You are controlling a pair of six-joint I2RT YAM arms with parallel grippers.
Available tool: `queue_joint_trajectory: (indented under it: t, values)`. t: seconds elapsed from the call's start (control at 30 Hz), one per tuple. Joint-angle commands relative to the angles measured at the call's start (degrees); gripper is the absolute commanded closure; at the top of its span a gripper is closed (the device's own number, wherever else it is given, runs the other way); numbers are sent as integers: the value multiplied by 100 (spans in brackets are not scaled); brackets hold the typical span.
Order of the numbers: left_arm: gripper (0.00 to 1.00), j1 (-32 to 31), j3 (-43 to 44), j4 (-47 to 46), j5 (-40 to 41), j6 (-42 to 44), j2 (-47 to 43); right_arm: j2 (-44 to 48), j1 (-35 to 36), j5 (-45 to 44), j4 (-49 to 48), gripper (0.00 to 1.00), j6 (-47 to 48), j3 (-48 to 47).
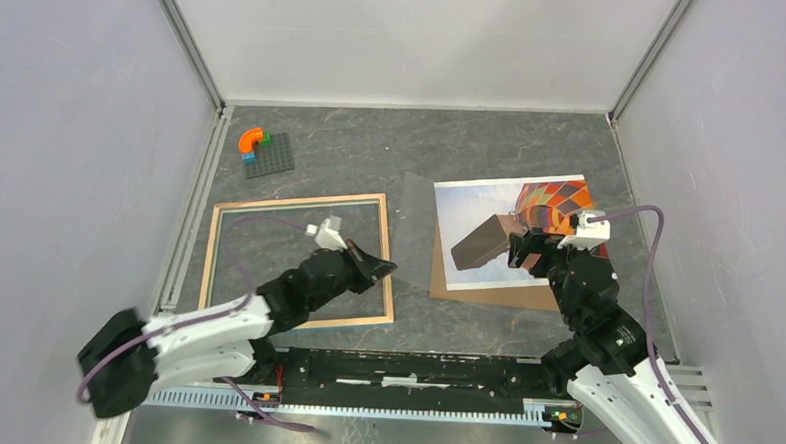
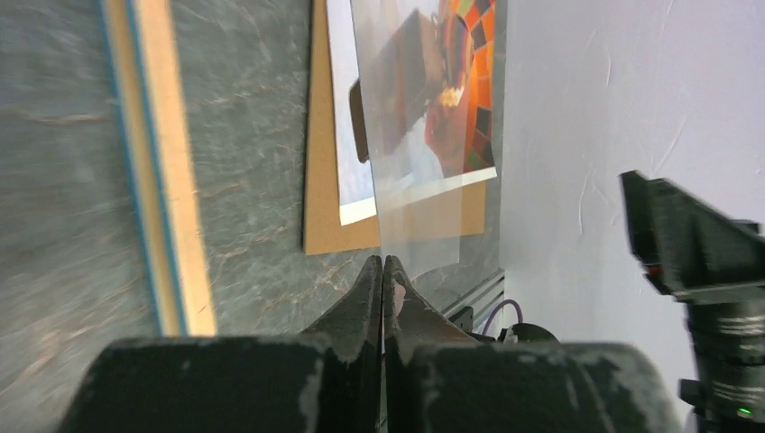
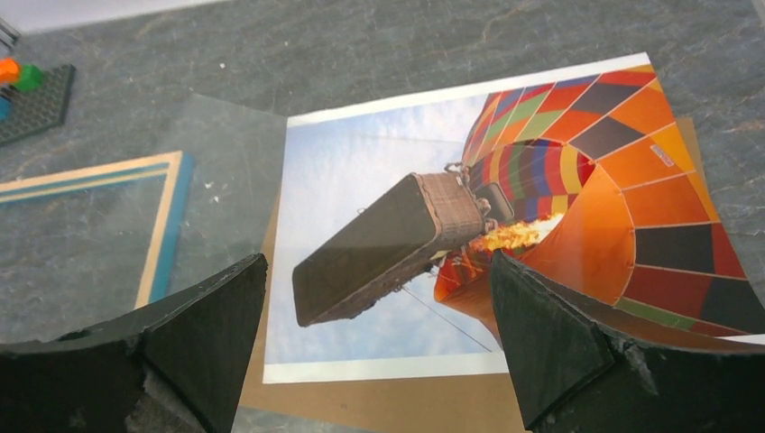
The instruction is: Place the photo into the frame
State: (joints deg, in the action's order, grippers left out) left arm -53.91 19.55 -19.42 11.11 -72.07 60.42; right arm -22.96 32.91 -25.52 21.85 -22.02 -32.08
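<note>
The frame [image 1: 300,199] lies flat on the table [image 1: 422,143], wood side up, with its right bar beneath the left gripper [image 1: 385,268]. That gripper's fingers are pressed together. In its wrist view their tips seem to pinch the near edge of the pane [image 1: 419,233], a clear sheet that runs away from them toward the photo [image 1: 480,211].

The photo rests face up on a brown board [image 1: 496,295], under and just ahead of the right gripper [image 3: 379,262]. That gripper's fingers are spread wide and hold nothing. From the right gripper, the photo's long axis runs roughly left to right, a little skewed. The frame is off to its left, beyond the pane.

The right arm is much the nearer to the photo, so I judge the pickup is its job, followed by a carry leftward.

The table is hard and smooth, so a flat print will be hard to lift. The right wall [image 1: 733,147] stands close beside the board, leaving little room on that side.
</note>
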Motion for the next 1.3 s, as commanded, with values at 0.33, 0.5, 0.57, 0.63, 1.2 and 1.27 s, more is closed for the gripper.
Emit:
queue_joint_trajectory:
  t: [0.33,0.5,0.57,0.63,1.2,1.27]
  values:
    - [98,1029,719,7219,1592,467,-4023,-1039,15,866,-1296,2,692,962]
    - [43,1027,1115,7866,2298,-29,-4174,-1796,0,1757,-1451,2,646,941]
    - [1,1023,1410,7941,2534,152,-4162,-2020,-2,2069,-1380,2,631,897]
    - [0,1023,1798,7975,2685,447,-4067,-2206,-23,2259,-1233,2,627,850]
    - [0,1023,3406,5903,-366,3166,-1531,-2224,-2184,5372,-1152,6,267,1985]
    - [0,1020,3790,5881,-566,3382,-1195,-2052,-2236,5558,-1062,6,201,2131]
